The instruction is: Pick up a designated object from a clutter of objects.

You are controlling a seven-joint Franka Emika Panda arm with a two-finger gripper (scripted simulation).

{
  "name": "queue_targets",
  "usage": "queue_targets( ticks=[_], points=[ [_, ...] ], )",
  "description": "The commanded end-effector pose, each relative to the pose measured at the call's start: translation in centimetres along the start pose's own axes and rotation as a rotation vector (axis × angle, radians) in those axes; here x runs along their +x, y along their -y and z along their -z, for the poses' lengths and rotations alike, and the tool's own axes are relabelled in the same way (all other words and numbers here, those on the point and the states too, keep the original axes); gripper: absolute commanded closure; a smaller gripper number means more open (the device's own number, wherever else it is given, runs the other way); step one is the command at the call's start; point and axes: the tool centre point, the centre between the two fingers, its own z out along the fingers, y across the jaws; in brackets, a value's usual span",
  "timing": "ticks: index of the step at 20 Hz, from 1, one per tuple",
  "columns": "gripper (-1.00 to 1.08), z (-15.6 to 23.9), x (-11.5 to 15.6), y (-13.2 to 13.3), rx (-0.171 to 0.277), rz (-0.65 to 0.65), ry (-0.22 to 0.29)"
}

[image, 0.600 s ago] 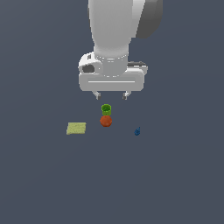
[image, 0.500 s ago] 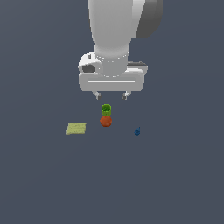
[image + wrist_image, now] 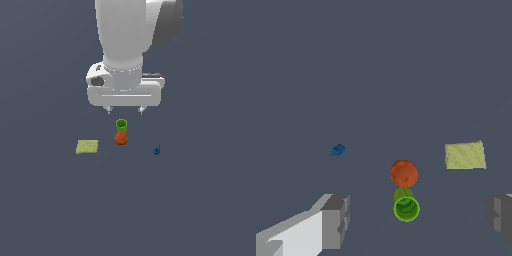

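Gripper [image 3: 125,110] high above the tabletop [image 3: 60,210], fingers [image 3: 335,220] spread wide apart and holding nothing, so the pick hasn't begun. Everything is left to do: line up over the target, come down, close, lift.

Sweeping from the exterior view's left: first the flat yellow-green square [image 3: 87,146], lying alone. Next the green cup [image 3: 121,124], standing upright, with the orange-red ball [image 3: 121,138] just in front of it, so close they may be touching. The wrist view looks into the cup, and it appears empty; the ball is outside it.

Out on the exterior view's right sits the little dark blue lumpy piece [image 3: 157,150], well apart from the others and off to one side of the gripper. Hardly any sideways shift looks needed for the prize, the green cup.
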Motion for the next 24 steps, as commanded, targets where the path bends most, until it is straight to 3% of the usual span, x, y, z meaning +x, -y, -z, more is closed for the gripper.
queue_targets(
  ticks=[1,12,24],
  points=[
    [-0.92,0.0,0.0,0.0,0.0,0.0,0.001],
    [-0.92,-2.4,0.5,1.6,-0.007,-0.052,-0.002],
    [-0.92,-9.7,1.1,6.5,-0.02,-0.207,-0.013]
  ],
)
